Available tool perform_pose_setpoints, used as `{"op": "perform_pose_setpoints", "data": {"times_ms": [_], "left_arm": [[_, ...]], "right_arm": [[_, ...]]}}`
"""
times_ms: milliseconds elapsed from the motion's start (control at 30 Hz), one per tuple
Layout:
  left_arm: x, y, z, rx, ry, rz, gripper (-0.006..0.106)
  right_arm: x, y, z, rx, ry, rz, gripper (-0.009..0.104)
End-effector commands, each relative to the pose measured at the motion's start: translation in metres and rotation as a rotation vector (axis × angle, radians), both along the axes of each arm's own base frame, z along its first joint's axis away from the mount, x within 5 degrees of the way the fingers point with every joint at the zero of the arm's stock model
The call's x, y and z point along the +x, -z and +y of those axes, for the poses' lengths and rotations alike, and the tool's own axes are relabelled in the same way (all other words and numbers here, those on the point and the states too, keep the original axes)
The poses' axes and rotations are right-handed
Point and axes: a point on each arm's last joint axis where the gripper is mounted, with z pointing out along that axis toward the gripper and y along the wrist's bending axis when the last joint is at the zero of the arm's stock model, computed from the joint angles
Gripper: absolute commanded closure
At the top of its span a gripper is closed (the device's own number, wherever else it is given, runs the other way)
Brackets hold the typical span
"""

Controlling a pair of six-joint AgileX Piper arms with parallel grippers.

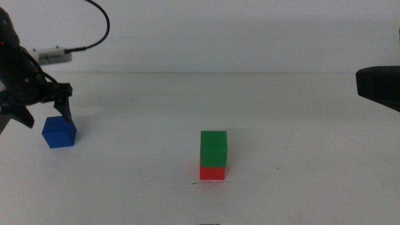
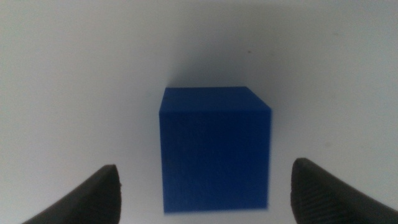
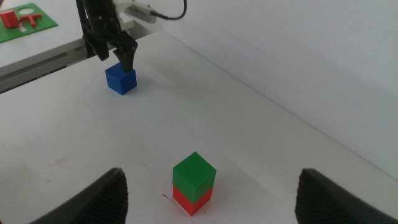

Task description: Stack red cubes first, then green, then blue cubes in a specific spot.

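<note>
- The middle camera looks forward and down over my white table [image 1: 300, 187] from the near side, far enough back to hold the green cube [image 1: 214, 147] on the red cube [image 1: 212, 172] and the blue cube [image 1: 59, 132] together.
- My left wrist camera hangs close above the blue cube [image 2: 214, 149], facing down between my left gripper [image 2: 205, 193] jaws; the cube fills much of its picture.
- My right wrist camera sits well back, looking across the table between my right gripper [image 3: 208, 196] jaws.
- It shares with the middle view the green cube [image 3: 194, 171], red cube [image 3: 189, 200], blue cube [image 3: 120, 79] and my left gripper [image 3: 115, 56].
</note>
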Motion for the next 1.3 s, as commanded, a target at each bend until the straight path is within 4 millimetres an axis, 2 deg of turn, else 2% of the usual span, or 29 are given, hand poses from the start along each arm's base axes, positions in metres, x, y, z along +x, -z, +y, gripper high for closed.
{"op": "perform_pose_setpoints", "data": {"times_ms": [0, 133, 267, 433, 500, 600, 733, 867, 933, 1000, 1133, 1267], "left_arm": [[0.002, -0.022, 0.001, 0.008, -0.002, -0.079, 0.007], [0.008, -0.005, -0.001, -0.022, 0.031, -0.056, 0.007], [0.013, 0.004, -0.003, -0.048, 0.053, -0.073, 0.008], [0.019, 0.011, 0.001, -0.012, 0.028, -0.100, 0.017], [0.021, 0.014, 0.003, -0.001, 0.010, -0.106, 0.023], [0.021, 0.015, 0.002, -0.016, -0.016, -0.102, 0.039], [0.015, 0.012, 0.000, -0.036, -0.017, -0.049, 0.072], [0.000, -0.016, -0.004, -0.055, -0.004, -0.018, 0.100], [-0.012, -0.036, -0.008, -0.063, -0.035, 0.000, 0.102], [-0.025, -0.058, -0.021, -0.042, -0.050, -0.010, 0.102], [-0.050, -0.100, -0.071, 0.008, -0.059, -0.047, 0.102], [-0.068, -0.122, -0.136, -0.026, 0.029, -0.104, 0.102]], "right_arm": [[0.000, -0.014, -0.002, 0.055, 0.018, -0.085, 0.009], [0.000, -0.014, -0.002, 0.055, 0.018, -0.085, 0.009], [0.000, -0.014, -0.002, 0.055, 0.018, -0.085, 0.009], [0.000, -0.014, -0.002, 0.055, 0.018, -0.085, 0.009], [0.000, -0.014, -0.002, 0.055, 0.018, -0.085, 0.009], [0.000, -0.014, -0.002, 0.055, 0.018, -0.085, 0.009], [0.000, -0.014, -0.002, 0.055, 0.018, -0.085, 0.009], [0.000, -0.014, -0.002, 0.055, 0.018, -0.085, 0.009], [0.000, -0.014, -0.002, 0.055, 0.018, -0.085, 0.009], [0.000, -0.014, -0.002, 0.055, 0.018, -0.085, 0.009], [0.000, -0.014, -0.002, 0.055, 0.018, -0.085, 0.009], [0.000, -0.014, -0.002, 0.055, 0.018, -0.086, 0.009]]}}
